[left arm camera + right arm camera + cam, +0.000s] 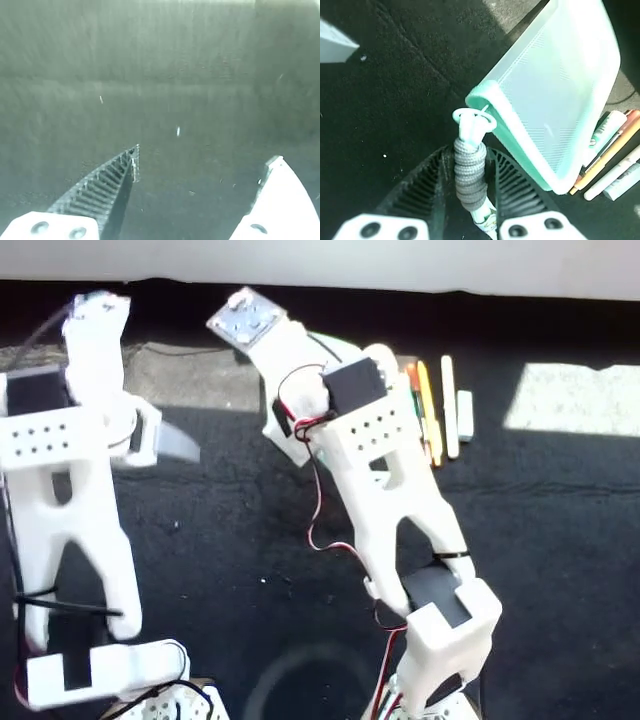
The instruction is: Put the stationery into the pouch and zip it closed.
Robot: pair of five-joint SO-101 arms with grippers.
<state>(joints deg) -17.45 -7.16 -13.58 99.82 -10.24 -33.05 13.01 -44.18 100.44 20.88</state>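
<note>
The right end effector clamped on the translucent pouch's zipper cord, left end effector spread apart; tugging now could drag the unanchored pouch or shut the pens out.

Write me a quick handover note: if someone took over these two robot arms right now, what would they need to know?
Left gripper: open, holding nothing, over the bare dark mat.
Right gripper: shut on the grey zip cord of the translucent pouch.
Stationery: pens and markers lying on the mat beside the pouch, outside it.
Done: zip cord grasped.
Left: load the stationery, then zip the pouch closed. How far the zip stands open cannot be told.
</note>
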